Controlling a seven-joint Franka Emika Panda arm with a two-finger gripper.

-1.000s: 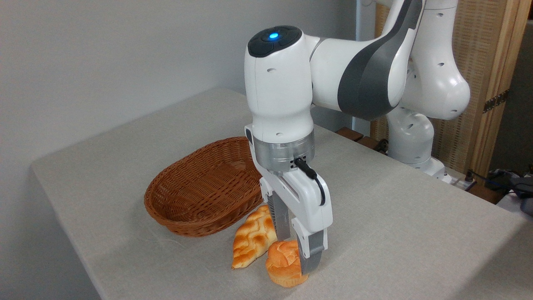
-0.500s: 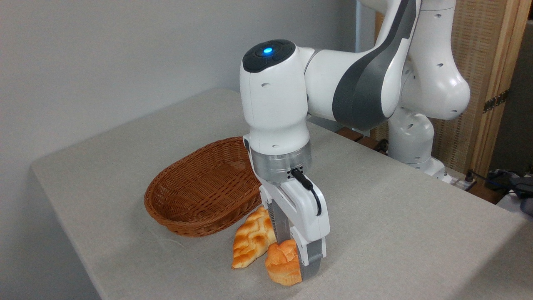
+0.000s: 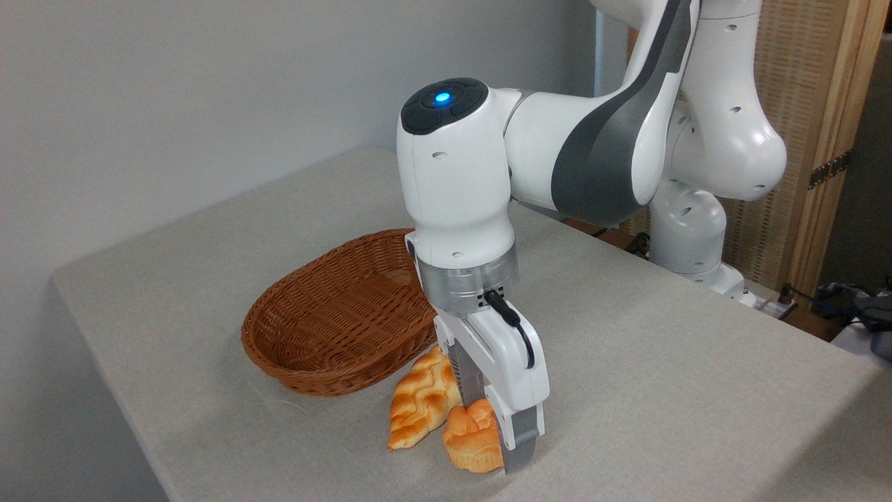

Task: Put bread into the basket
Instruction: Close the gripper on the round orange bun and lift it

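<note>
The gripper (image 3: 491, 436) is open around the bread (image 3: 471, 446) on the table (image 3: 662, 376) near its front edge — basket (image 3: 334, 317) just behind, braided loaf (image 3: 421, 401) alongside.

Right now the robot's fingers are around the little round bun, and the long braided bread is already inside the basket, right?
Not quite. The camera view shows the fingers around the little round bun, but the long braided bread lies on the table beside the basket, not inside it.
</note>
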